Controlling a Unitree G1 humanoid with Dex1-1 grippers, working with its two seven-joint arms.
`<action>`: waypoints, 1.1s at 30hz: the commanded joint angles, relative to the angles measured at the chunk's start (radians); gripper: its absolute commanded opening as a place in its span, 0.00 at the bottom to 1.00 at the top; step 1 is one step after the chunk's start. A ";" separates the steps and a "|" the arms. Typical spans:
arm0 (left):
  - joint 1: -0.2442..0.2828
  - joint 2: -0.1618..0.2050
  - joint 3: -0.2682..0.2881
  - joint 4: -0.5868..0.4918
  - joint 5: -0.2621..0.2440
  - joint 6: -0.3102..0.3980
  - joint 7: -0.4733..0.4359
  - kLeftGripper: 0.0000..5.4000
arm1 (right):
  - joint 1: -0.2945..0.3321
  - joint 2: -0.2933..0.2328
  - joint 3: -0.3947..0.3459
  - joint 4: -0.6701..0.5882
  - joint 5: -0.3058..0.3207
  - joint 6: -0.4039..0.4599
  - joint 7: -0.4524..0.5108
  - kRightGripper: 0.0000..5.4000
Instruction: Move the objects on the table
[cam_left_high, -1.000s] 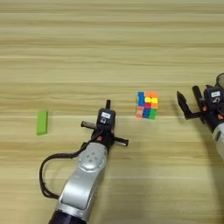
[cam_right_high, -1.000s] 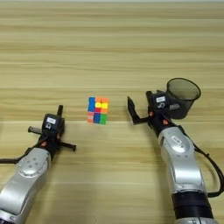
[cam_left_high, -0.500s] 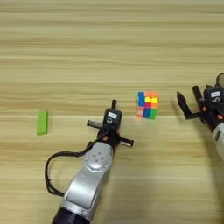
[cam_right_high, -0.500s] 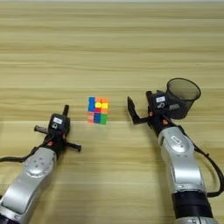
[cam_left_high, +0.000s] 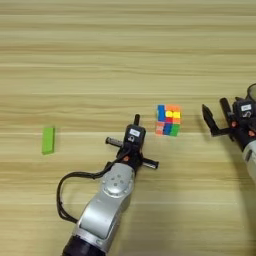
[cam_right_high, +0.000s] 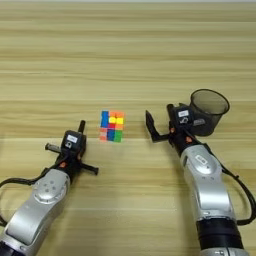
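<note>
A scrambled multicolour puzzle cube (cam_left_high: 168, 120) sits on the wood-grain table (cam_left_high: 100, 60) near the middle. A small flat green block (cam_left_high: 48, 140) lies far to the left. My left gripper (cam_left_high: 134, 134) hovers just left of and nearer than the cube, apart from it, holding nothing that shows. To the right of the cube my right gripper (cam_right_high: 159, 119) stands open, its two black fingers (cam_right_high: 149, 124) spread and pointing toward the far side of the table, with nothing between them.
A black mesh cup (cam_right_high: 209, 111) stands upright just right of the right gripper, behind its wrist. A black cable (cam_left_high: 67, 192) loops off the left forearm over the near table.
My left gripper has slid to the right, closer to the cube. The cube, the green block and the right arm have stayed put.
</note>
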 joint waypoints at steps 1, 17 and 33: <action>0.050 -0.114 -0.024 0.083 -0.031 0.059 0.003 0.00 | -0.023 -0.003 0.001 0.011 -0.001 -0.010 0.004 1.00; 0.039 -0.093 -0.026 0.075 -0.014 0.035 0.009 0.03 | -0.023 -0.003 0.007 0.017 -0.007 -0.013 0.002 1.00; 0.027 -0.088 -0.019 0.061 -0.024 -0.020 -0.002 0.30 | -0.031 -0.004 0.013 0.039 -0.011 -0.028 0.003 1.00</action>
